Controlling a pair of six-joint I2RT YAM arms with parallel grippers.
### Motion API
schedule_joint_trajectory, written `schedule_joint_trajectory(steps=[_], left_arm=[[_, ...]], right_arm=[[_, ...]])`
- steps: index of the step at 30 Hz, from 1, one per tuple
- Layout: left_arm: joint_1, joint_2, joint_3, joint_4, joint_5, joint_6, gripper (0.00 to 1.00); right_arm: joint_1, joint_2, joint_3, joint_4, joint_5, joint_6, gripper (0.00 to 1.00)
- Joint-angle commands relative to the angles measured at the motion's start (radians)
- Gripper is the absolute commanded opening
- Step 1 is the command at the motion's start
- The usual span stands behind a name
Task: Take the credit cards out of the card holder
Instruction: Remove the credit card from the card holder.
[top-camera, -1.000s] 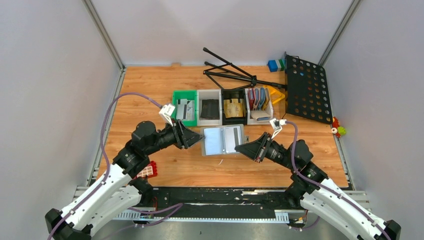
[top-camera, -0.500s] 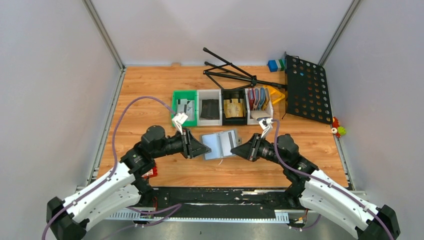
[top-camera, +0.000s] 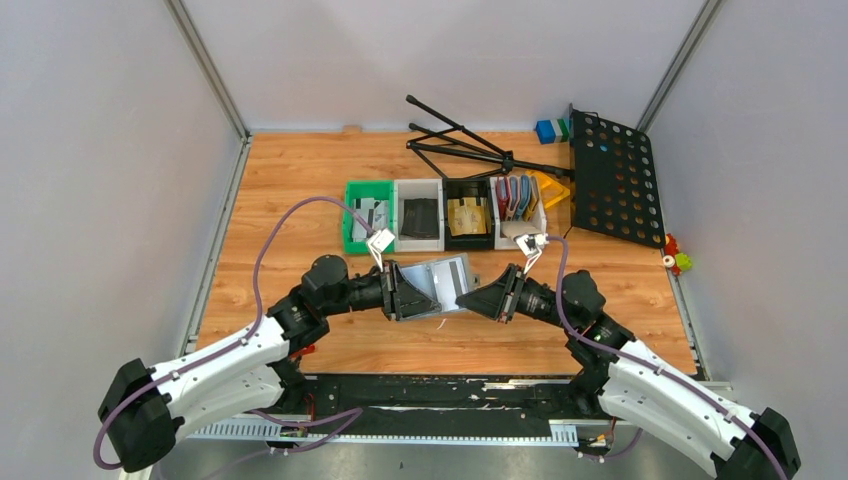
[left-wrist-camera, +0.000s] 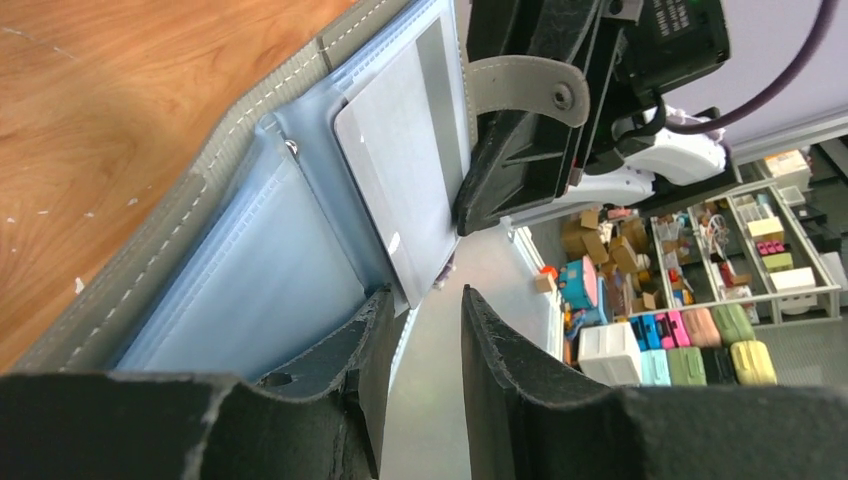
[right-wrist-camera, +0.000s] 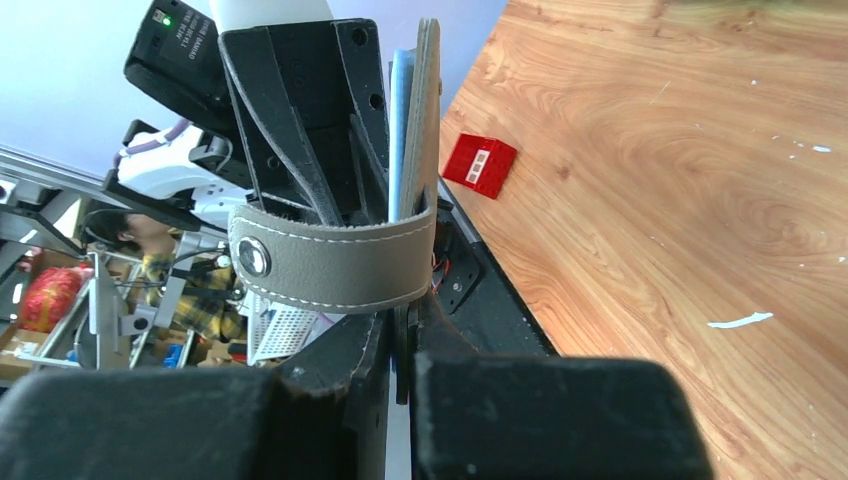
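Left to right. Left gripper (left-wrist-camera: 428, 305): jaws partly spread, with the lower corner of a credit card (left-wrist-camera: 400, 170) at their mouth; no pinch is visible. The card, pale silver, lies half out of a clear inner pocket.

Centre: the card holder (top-camera: 445, 278) is raised off the table (top-camera: 300, 180) and tilted between the two arms, its pockets facing the left arm.

Right gripper (right-wrist-camera: 405, 335): pressed together on the holder's outer edge, just below the snap strap (right-wrist-camera: 330, 262).

The card looks light, stiff and slick, the pocket soft. It is probably best taken across its flat faces at the exposed corner and drawn along the pocket.
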Motion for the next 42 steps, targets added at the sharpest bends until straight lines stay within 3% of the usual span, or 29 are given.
schedule_joint_trajectory(steps=[1,18,27,35,40,41,42], left_arm=[[-0.001,-0.012,-0.028,0.116,-0.021,-0.046,0.37],[0.041,-0.057,-0.152,0.441,-0.01,-0.211,0.2],[0.041,0.026,-0.173,0.664,0.033,-0.287,0.26],[0.041,0.081,-0.175,0.674,0.036,-0.295,0.27],[0.041,0.069,-0.174,0.659,0.026,-0.285,0.13],[0.041,0.062,-0.175,0.648,0.024,-0.281,0.11],[0.041,0.055,-0.174,0.634,0.023,-0.274,0.1]], right_arm=[[0.008,-0.018,-0.022,0.186,-0.059,0.091,0.0],[0.019,0.055,-0.04,0.217,-0.087,0.121,0.0],[0.033,0.107,-0.028,0.267,-0.134,0.127,0.0],[0.047,0.102,-0.027,0.306,-0.153,0.125,0.0],[0.046,0.064,-0.04,0.262,-0.1,0.117,0.0],[0.047,0.047,-0.045,0.254,-0.081,0.116,0.04],[0.047,0.03,-0.049,0.244,-0.063,0.115,0.14]])
